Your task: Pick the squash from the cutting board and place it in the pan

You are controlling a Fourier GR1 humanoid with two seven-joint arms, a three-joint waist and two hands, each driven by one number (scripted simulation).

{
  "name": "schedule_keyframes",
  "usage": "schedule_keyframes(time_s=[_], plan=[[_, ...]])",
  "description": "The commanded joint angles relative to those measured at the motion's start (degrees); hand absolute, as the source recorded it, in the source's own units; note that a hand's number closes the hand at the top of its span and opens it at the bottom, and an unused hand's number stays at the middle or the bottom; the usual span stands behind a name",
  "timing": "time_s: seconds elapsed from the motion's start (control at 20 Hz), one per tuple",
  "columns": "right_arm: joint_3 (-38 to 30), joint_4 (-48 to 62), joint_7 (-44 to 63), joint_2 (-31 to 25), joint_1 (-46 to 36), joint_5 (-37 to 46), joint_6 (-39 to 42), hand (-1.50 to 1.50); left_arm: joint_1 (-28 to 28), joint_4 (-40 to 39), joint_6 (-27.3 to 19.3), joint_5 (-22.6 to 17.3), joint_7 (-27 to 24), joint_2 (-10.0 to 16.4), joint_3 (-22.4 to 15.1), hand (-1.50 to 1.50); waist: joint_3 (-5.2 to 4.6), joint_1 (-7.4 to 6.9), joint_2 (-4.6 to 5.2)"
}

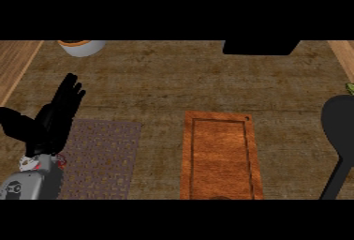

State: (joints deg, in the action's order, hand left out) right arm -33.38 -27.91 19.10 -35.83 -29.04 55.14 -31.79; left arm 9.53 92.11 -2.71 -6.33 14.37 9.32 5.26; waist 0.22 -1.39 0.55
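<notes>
Squash [350, 87]: probably the yellow-green sliver at the frame's right edge, just above the pan [339, 123], off the cutting board [221, 154]. Right hand unseen. Left hand [52, 124], lower left, rests with fingers straight, nearly together. Advice: centre it over the pan, lower, then release.

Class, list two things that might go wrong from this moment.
1. The pan is half cut off at the view's right edge, so a placement there may be hard to judge.
2. The board looks bare; only a greenish sliver shows at the right edge, so the thing to be placed can't be tracked.
</notes>
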Motion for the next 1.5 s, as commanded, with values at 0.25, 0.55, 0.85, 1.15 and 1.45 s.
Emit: schedule_keyframes(time_s=[0.25,0.55,0.85,1.15,1.45], plan=[[-6.2,10.9,-13.3,-0.5,-1.6,-9.2,-2.5,-1.50,3.4,-2.9,1.4,-1.3,0.1,2.1,2.8,0.00,-0.02,0.28,0.01],[-16.0,1.4,-29.1,1.8,3.1,-22.9,-4.3,-1.50,-0.4,-1.3,-0.8,0.9,-1.2,-0.8,0.5,0.00,-0.06,2.03,-0.55],[-24.9,-7.2,-37.5,4.5,9.1,-36.9,4.9,-1.50,-1.4,-0.5,-1.3,1.2,-0.4,-0.8,0.8,0.00,-0.22,3.49,-1.11],[-28.7,-19.5,-42.0,8.6,22.0,-47.0,21.6,-1.50,-3.2,1.7,0.0,-0.1,-0.7,1.2,2.8,0.00,-0.36,3.44,-1.21],[-27.8,-40.9,-39.1,20.7,33.5,-51.5,28.2,-1.50,-0.3,-0.4,2.4,-3.1,1.9,4.2,5.9,0.00,-0.43,2.84,-0.91]])
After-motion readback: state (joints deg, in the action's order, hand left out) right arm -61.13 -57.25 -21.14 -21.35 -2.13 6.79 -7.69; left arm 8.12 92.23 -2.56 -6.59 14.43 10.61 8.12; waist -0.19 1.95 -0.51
